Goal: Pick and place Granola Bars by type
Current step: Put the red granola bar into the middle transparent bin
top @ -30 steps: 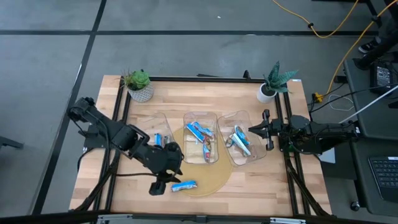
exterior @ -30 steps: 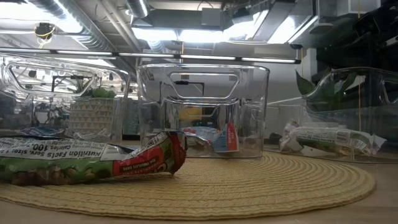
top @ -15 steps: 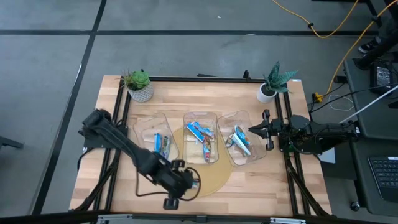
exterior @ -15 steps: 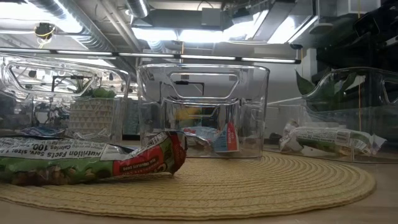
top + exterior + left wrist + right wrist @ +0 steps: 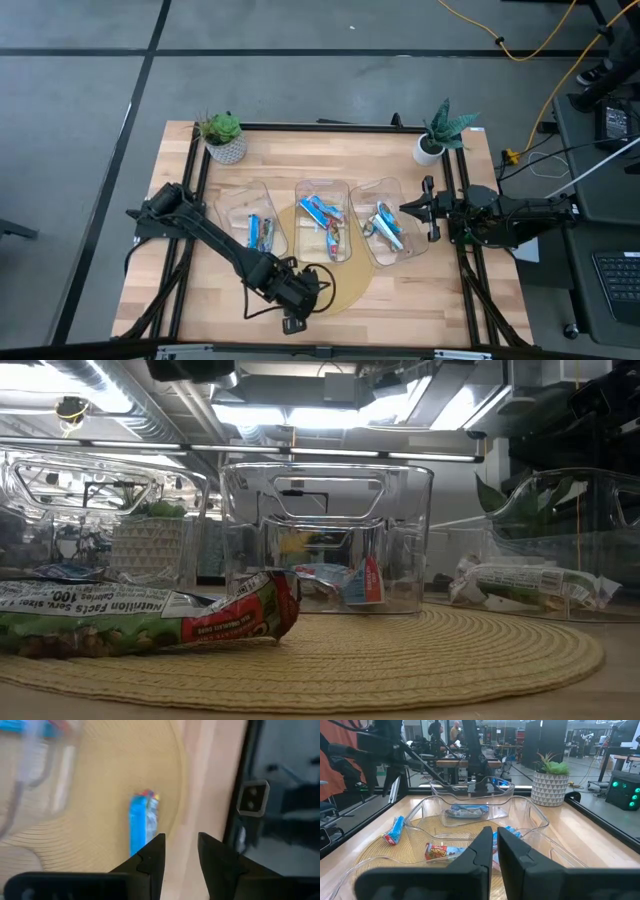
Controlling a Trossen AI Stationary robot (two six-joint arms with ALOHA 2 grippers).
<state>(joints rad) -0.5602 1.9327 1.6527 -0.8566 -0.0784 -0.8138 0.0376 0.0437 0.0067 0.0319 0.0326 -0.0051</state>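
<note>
A blue-wrapped granola bar (image 5: 141, 822) lies flat on the round woven mat (image 5: 345, 285), close to the mat's near edge. My left gripper (image 5: 181, 840) hangs open above it, fingers pointing down, with the bar just beside one finger. In the high view the left gripper (image 5: 298, 297) hides this bar. The low view shows a bar (image 5: 150, 618) lying on the mat with nothing on it. More bars lie in three clear bins: left (image 5: 258, 232), middle (image 5: 325, 215) and right (image 5: 385, 225). My right gripper (image 5: 403, 210) waits shut at the right bin's outer side.
The three clear bins (image 5: 300, 190) stand in a row across the table's middle, partly on the mat. Two potted plants (image 5: 222, 135) (image 5: 440, 135) stand at the far corners. Black frame rails (image 5: 195, 200) run along both table sides. Bare wood lies near the right front.
My left arm has come down toward the mat. Its gripper went from beside the loose blue bar to directly over it and now covers it in the high view. The bar itself has stayed where it was.
</note>
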